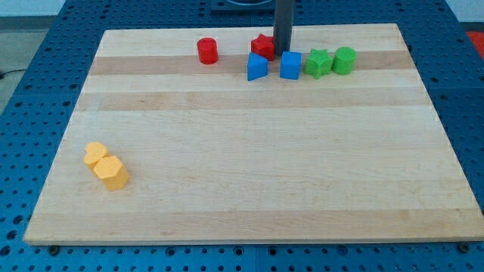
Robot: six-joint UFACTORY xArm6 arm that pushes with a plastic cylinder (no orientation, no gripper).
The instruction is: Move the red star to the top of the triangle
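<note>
The red star [262,44] lies near the view's top, partly hidden behind the dark rod. It sits just above the blue triangle [257,67] and touches or nearly touches it. My tip [283,52] is at the star's right side, just above the blue cube [290,66]. The rod rises straight up out of the view.
A red cylinder [207,51] stands to the left of the star. A green star [318,63] and a green cylinder [344,60] sit to the right of the blue cube. Two yellow blocks [106,165] lie at the view's lower left on the wooden board [249,151].
</note>
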